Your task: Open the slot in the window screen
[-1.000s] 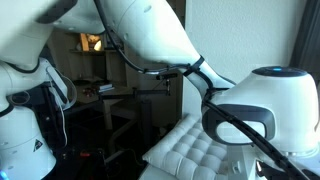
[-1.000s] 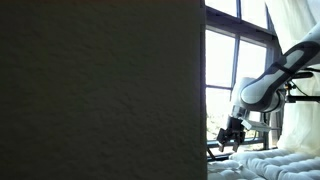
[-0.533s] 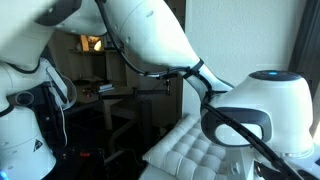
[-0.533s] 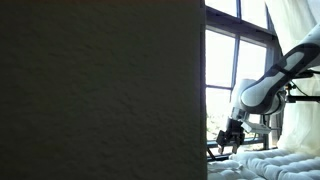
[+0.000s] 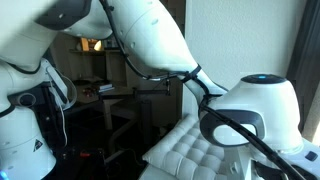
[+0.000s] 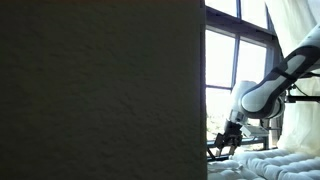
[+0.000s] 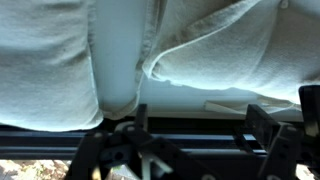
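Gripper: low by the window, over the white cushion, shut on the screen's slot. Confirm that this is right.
Not shut. The gripper is open: the wrist view shows its jaws wide apart, gripping nothing. The rest stands: in an exterior view it is low by the window, over the white cushion.

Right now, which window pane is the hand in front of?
The lower pane; the open hand hangs before its bottom edge, above the tufted cushion, far below the upper pane.

A white tufted cushion [image 6: 262,166] lies just below the jaws and stretches away from them. A pale curtain [image 6: 298,110] hangs to its end farthest from the jaws.
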